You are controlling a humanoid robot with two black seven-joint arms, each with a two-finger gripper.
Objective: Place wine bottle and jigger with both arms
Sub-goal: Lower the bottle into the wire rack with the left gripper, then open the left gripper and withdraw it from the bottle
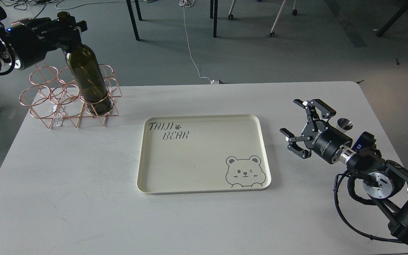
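On the white worktop (83, 184) the cream tray (204, 184), lettered "TAIJI BEAR", lies bare at centre, seemingly awaiting both items, while far left the left hand (67, 30) grips the wine bottle (89, 79) by its neck in the copper wire rack (44, 102), and the open, empty right hand (305, 129), marked ROBOTIQ, hovers beside the jigger (344, 124).

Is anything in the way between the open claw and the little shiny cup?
Nothing visible is. The right gripper hangs open over the table, facing away from the jigger, which stands just behind its wrist. No other object lies between them; the gripper would have to turn around to reach it.
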